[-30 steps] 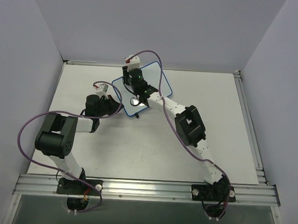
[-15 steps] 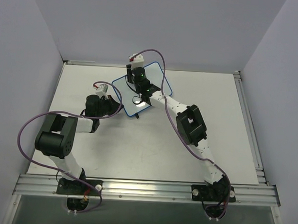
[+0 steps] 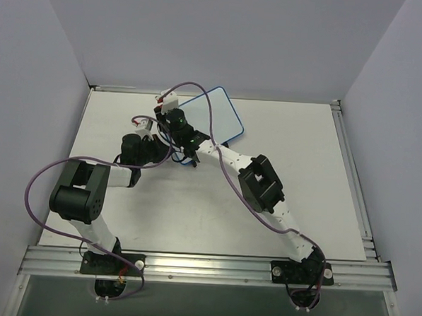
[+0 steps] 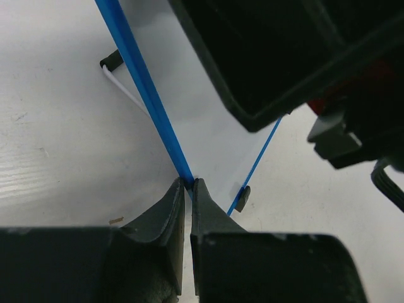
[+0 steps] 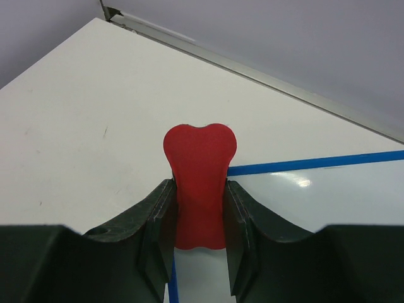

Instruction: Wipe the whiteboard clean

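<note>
The whiteboard lies flat at the back middle of the table, white with a thin blue rim. My left gripper is shut on that rim at the board's near left edge. A small black foot sticks out beside it. My right gripper is shut on the red eraser, which points down at the board's left corner. There the blue rim meets bare table. From above, the right gripper hangs over that corner, just above the left gripper. The board surface looks clean.
The white table is walled by grey panels on three sides, with a metal rail at the near edge. The right arm stretches diagonally across the middle. Purple cables loop over both arms.
The right gripper with the eraser has swept left across the board, from its middle to the left corner, uncovering most of the board. The left gripper has kept its hold.
</note>
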`<control>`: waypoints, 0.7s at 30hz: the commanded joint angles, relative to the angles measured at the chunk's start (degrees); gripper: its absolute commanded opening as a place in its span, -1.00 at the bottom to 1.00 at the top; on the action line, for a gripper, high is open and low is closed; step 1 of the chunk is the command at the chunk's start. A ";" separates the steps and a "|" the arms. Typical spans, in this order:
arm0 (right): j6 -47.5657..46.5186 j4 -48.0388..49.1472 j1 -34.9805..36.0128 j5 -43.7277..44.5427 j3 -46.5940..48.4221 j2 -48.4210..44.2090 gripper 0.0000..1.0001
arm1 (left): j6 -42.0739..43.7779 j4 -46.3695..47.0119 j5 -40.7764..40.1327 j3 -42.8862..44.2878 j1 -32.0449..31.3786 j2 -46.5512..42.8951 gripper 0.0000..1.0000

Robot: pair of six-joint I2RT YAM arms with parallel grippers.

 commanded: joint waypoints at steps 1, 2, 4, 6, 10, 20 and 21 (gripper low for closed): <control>0.33 -0.98 0.64 -2.16 -3.41 -1.18 -0.86 | 1.64 0.40 2.65 1.09 -0.97 -0.74 -0.95; 0.33 -1.06 0.47 -2.08 -3.50 -1.10 -0.86 | 1.64 0.40 2.66 1.09 -0.97 -0.83 -0.95; 0.33 -1.68 0.12 -1.81 -3.76 -0.92 -0.86 | 1.64 0.32 2.48 1.09 -0.88 -1.01 -0.95; 0.59 -1.50 -0.50 -1.99 -4.73 -1.27 -0.86 | 1.64 0.32 2.48 1.09 -0.97 -0.83 -0.95; 0.33 -0.80 -0.94 -2.25 -8.50 -2.67 -0.86 | 1.64 0.32 2.48 1.09 -0.97 -0.74 -0.95; -0.29 3.77 -1.64 -1.90 -22.20 -8.56 -0.86 | 1.82 0.23 2.39 1.09 -0.97 -0.83 -0.95; -0.37 3.95 -1.56 -1.90 -23.35 -9.09 -0.86 | 1.82 0.23 2.30 1.00 -0.97 -0.75 -0.95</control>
